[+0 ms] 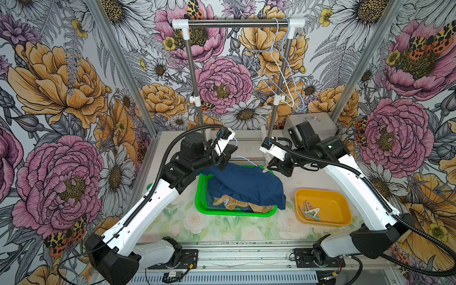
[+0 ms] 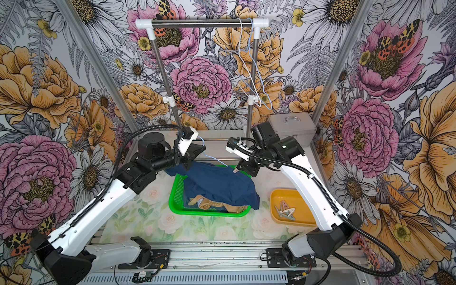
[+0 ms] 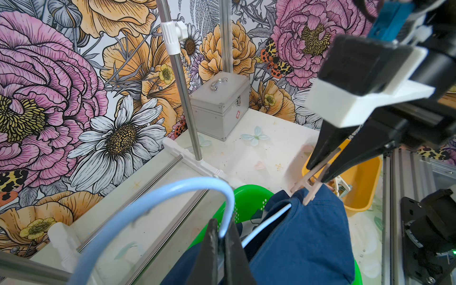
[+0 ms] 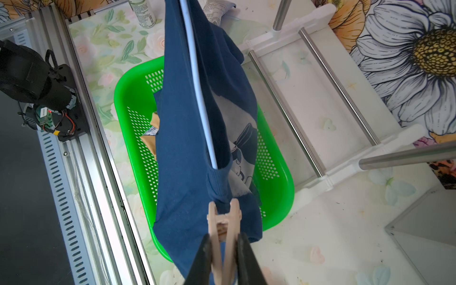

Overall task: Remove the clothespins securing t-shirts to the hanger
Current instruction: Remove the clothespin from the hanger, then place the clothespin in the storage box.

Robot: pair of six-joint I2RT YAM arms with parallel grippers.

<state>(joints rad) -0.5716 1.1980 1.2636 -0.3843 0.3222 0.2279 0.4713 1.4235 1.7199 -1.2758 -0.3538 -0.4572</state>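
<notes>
A navy t-shirt point(image 1: 246, 183) hangs on a pale blue wire hanger point(image 1: 243, 156) over the green basket point(image 1: 202, 197). My left gripper point(image 3: 222, 227) is shut on the hanger's hook point(image 3: 172, 195) and holds it up. A peach clothespin point(image 4: 223, 217) sits on the shirt's shoulder point(image 4: 182, 160). My right gripper point(image 4: 224, 235) is shut on its tail ends, and its front ends stand apart astride the cloth. Both top views show the right gripper point(image 2: 238, 169) at the shirt's right shoulder. A tan t-shirt point(image 1: 237, 203) lies crumpled in the basket, under the navy one.
A yellow tray point(image 1: 330, 199) at the right holds several loose clothespins point(image 1: 309, 209). Behind stands a metal clothes rack point(image 1: 237, 23) with bare wire hangers point(image 1: 286, 81). Its base bars point(image 4: 283, 111) lie just behind the basket. A silver case point(image 1: 318, 123) sits at the back right.
</notes>
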